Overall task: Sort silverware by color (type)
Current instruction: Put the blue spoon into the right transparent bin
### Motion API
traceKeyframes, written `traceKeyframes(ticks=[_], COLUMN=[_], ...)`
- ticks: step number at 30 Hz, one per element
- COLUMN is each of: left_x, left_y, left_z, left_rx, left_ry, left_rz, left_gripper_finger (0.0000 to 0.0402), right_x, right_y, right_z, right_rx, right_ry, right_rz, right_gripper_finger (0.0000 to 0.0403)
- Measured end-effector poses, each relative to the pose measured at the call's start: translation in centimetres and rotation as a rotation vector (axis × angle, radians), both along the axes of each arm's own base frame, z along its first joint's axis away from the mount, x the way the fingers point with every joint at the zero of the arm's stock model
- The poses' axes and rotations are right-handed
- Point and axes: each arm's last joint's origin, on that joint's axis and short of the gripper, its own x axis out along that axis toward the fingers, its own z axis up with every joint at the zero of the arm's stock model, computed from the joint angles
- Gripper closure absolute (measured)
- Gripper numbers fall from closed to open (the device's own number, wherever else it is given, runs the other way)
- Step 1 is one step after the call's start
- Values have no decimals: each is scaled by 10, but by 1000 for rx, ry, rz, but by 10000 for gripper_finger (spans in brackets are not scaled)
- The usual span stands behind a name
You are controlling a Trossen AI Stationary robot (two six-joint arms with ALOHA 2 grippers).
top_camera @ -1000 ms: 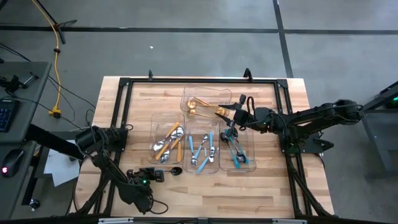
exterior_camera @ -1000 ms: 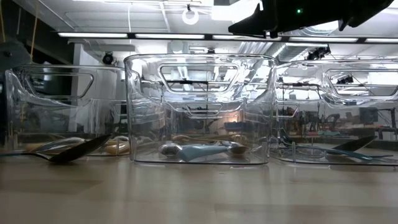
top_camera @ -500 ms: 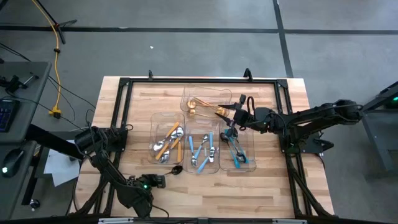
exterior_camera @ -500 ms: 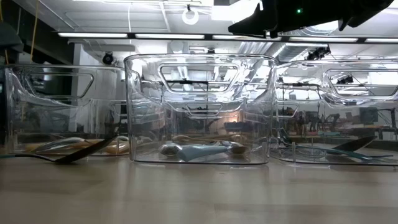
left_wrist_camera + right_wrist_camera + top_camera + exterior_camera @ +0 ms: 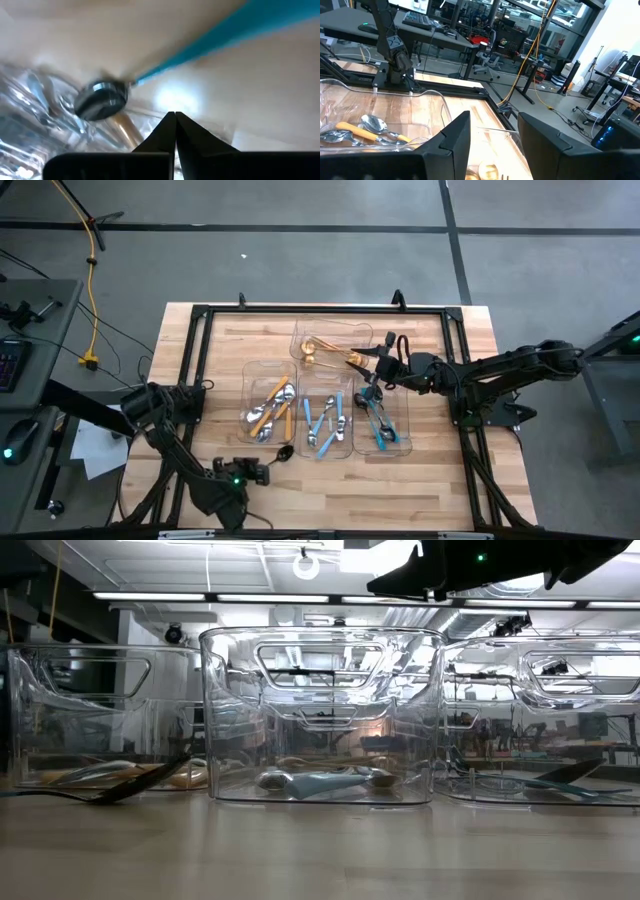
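Your left gripper (image 5: 262,471) has drawn back from the teal-handled spoon (image 5: 283,452), jaws shut empty; right gripper (image 5: 381,367) unmoved, jaws part open; trays (image 5: 268,406) hold sorted cutlery

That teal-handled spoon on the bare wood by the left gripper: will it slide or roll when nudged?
The spoon looks thin and rigid, so it would likely slide or pivot on the smooth table rather than roll. Its rounded bowl may let it rock. Lying nearly flat, it probably gives the shut left gripper little edge to grasp.
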Motion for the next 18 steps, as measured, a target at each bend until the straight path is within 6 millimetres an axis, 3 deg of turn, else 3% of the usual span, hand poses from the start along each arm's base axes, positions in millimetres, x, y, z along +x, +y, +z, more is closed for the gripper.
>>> traceKeyframes(ticks=[9,18], left_x=[17,20], left_y=[11,7], left_z=[-1,-5], left_rx=[-10,3], left_ry=[-12,14], left_rz=[41,-85], left_gripper_finger=[401,401], right_x=[0,0], right_y=[0,0], right_z=[0,0], right_rx=[0,0], right_ry=[0,0], right_rz=[-1,-1], right_gripper_finger=[253,253])
